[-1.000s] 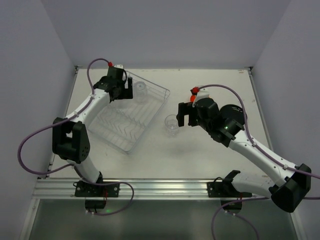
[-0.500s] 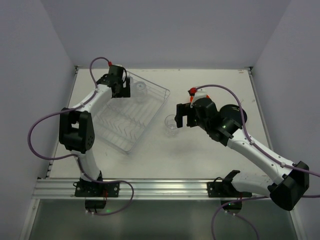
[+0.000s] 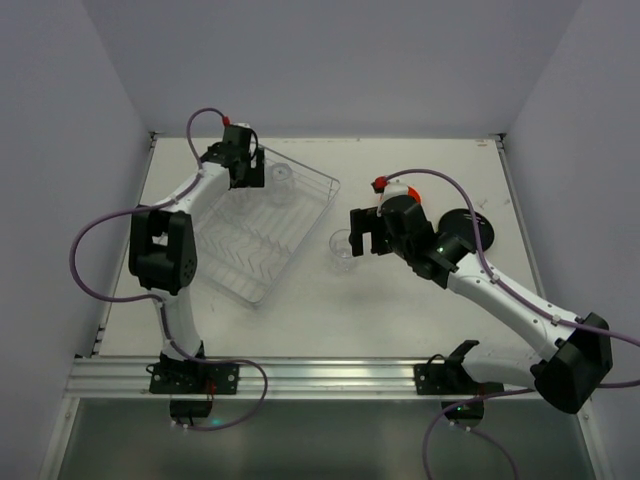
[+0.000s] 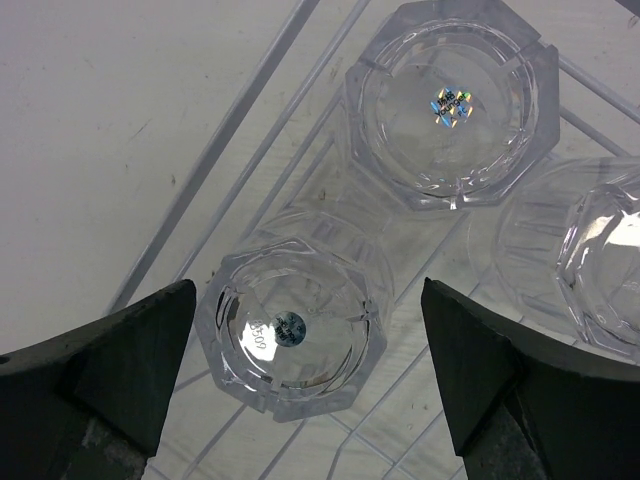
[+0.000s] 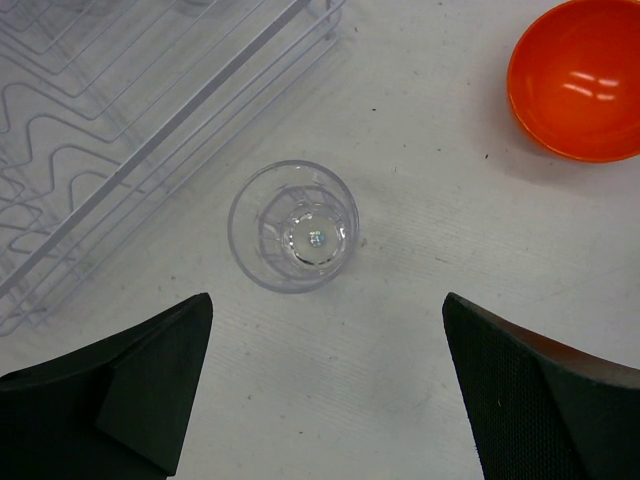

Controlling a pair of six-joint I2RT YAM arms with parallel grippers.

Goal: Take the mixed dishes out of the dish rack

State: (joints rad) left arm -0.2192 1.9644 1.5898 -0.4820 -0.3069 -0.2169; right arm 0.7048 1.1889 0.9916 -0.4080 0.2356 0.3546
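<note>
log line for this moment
left gripper open over racked tumbler | right gripper open over unloaded tumbler | orange bowl on table

A robotics lab cell: bare white panel walls (image 3: 330, 60) enclose a white desk (image 3: 400, 320); black-and-white robot arms (image 3: 500, 295) are bolted to an aluminium rail (image 3: 330, 377) at its near edge.

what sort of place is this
Probably a robot test cell: blank walls box in a white table, and the left arm and right arm are bolted to a metal rail.
</note>
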